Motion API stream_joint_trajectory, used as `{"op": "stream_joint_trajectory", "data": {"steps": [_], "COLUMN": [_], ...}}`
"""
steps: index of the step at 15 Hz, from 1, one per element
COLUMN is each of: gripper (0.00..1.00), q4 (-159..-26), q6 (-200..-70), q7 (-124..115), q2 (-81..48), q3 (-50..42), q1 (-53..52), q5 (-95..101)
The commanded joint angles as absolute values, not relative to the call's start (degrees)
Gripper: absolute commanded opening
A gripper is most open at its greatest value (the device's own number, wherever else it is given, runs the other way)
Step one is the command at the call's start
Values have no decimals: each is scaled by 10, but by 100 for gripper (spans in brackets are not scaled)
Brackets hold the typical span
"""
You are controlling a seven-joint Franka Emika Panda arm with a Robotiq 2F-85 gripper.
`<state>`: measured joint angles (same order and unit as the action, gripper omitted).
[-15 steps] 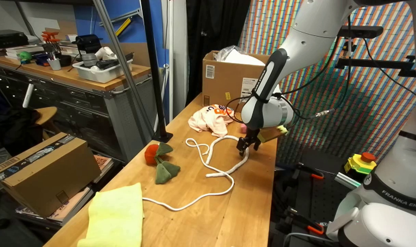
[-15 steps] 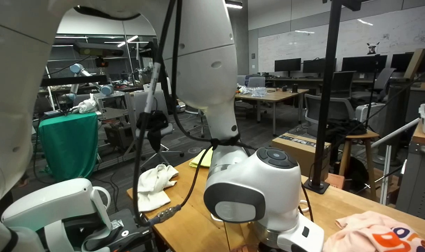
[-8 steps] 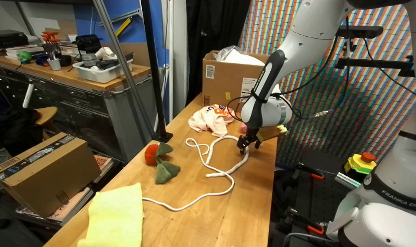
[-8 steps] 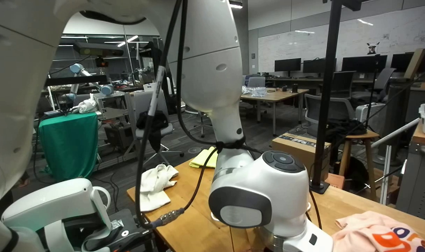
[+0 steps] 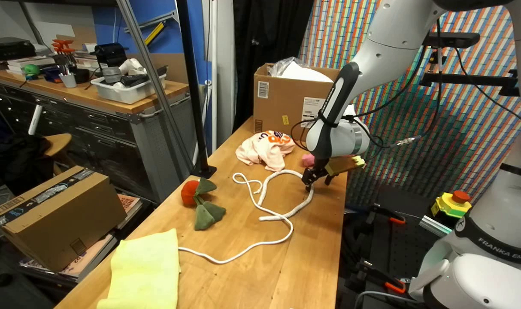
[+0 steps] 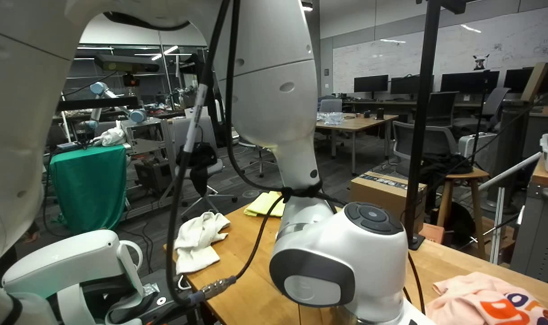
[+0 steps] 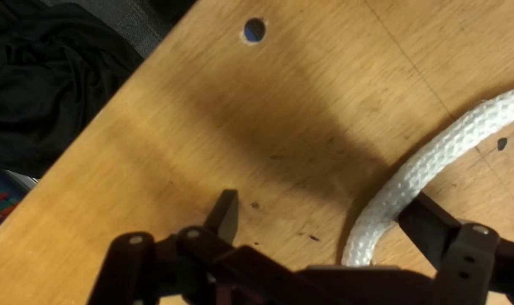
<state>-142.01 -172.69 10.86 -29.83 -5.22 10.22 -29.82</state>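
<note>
Wrist view — your pincer (image 7: 322,201) is spread wide; the white braided rope (image 7: 426,164) lies on your tabletop (image 7: 125,178) between its fingers (image 7: 428,222), right by one of them — can't tell if they touch. In an exterior view you've got peach lettered cloth (image 5: 262,150), red-and-green plush (image 5: 207,210) and yellow cloth (image 5: 144,266) around the rope.

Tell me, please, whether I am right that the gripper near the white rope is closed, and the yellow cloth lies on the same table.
Not quite: the gripper near the white rope is open, as its widely parted fingers in the wrist view show. The yellow cloth does lie on the same table.
</note>
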Motion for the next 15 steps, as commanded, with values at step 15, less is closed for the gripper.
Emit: {"op": "stream_joint_trajectory", "data": {"steps": [15], "gripper": [100], "q4": [-1513], "q6": [-1734], "q7": [81], "q2": [-250], "q3": [-178], "q1": [59], "q5": [-288]}}
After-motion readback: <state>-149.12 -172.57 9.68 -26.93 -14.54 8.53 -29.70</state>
